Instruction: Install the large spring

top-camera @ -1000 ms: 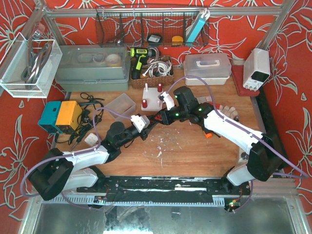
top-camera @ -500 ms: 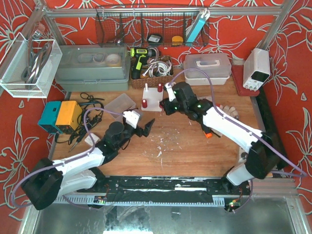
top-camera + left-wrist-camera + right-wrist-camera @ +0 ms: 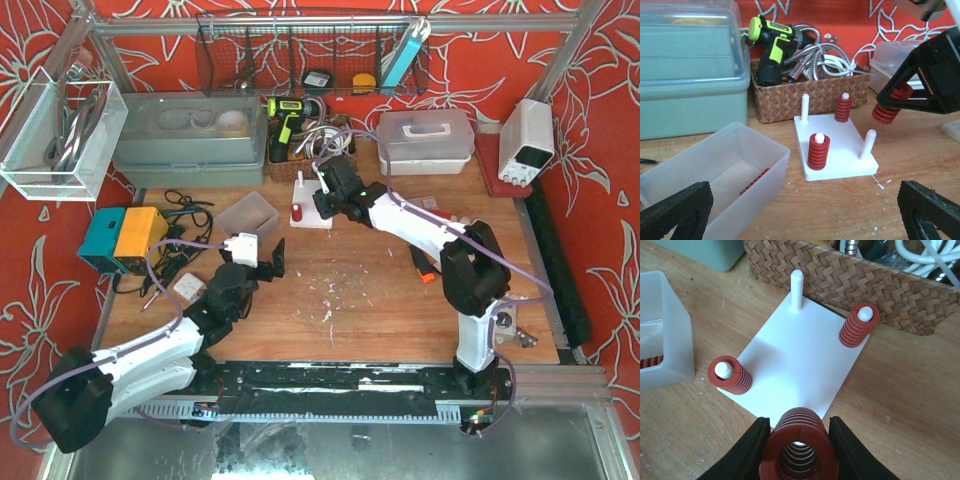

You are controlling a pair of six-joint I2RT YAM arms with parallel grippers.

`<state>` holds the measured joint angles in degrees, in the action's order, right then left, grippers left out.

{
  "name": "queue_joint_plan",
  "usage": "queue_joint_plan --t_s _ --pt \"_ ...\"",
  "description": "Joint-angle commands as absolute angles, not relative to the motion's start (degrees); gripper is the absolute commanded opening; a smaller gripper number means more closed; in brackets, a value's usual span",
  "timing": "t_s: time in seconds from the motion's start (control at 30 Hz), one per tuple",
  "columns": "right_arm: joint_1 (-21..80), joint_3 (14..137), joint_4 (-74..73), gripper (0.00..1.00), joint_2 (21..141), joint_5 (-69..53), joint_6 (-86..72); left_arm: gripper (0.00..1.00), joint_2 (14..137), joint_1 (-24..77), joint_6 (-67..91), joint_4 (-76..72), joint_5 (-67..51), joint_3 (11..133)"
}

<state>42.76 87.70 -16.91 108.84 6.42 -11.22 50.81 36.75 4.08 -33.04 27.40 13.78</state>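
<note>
Fingers [image 3: 675, 212] of the left claw [image 3: 270, 264] stand spread wide and empty over the near surface [image 3: 840, 205], well apart from the white peg plate [image 3: 840, 150], so nothing braces it. Farther on, the right claw [image 3: 800, 452] pinches the large spring [image 3: 790, 426] at a tilt just above the plate's near-right bare peg [image 3: 869, 144]. A pale spot shows down the bore, which suggests it is roughly centred. If the spring is slightly off or stays tilted, a lower coil could catch the peg tip. Pushing then might skid or tip the loose plate, and an early release might let the spring topple and roll. Beyond, the far-right peg's small spring [image 3: 858, 326] sits close enough for a finger to clip.
</note>
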Motion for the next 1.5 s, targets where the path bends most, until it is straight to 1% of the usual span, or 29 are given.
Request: queue_joint_plan --t_s 0.0,0.23,0.4,0.53,0.67,0.8,0.9,1.47 --pt "42.2 93.3 -18.7 0.0 112.9 7.9 -10.0 1.0 49.0 36.7 3.2 -38.2 29.9 11.3" --pt "41.7 96.4 -20.7 0.0 117.1 7.4 -10.5 1.0 48.0 36.7 2.3 -40.3 29.4 10.0" --pt "41.7 95.0 -20.0 0.0 118.2 8.2 -10.3 1.0 47.4 36.7 2.2 -40.6 28.7 9.8" --pt "41.4 95.7 -20.3 0.0 120.1 6.7 -11.0 1.0 47.4 36.7 1.9 -40.8 28.7 9.6" --pt "41.4 94.2 -19.0 0.0 118.4 4.9 -12.0 1.0 47.3 36.7 1.9 -40.5 28.6 9.8" --pt "41.4 96.0 -20.8 0.0 117.1 3.7 -11.5 1.0 47.3 36.7 1.8 -40.6 28.5 9.8" --pt "41.4 95.0 -20.5 0.0 115.7 3.4 -11.8 1.0 47.4 36.7 1.7 -40.7 28.6 9.8" --pt "41.4 94.4 -22.3 0.0 115.3 6.3 -10.4 1.0 47.8 36.7 1.5 -40.9 27.9 10.0"
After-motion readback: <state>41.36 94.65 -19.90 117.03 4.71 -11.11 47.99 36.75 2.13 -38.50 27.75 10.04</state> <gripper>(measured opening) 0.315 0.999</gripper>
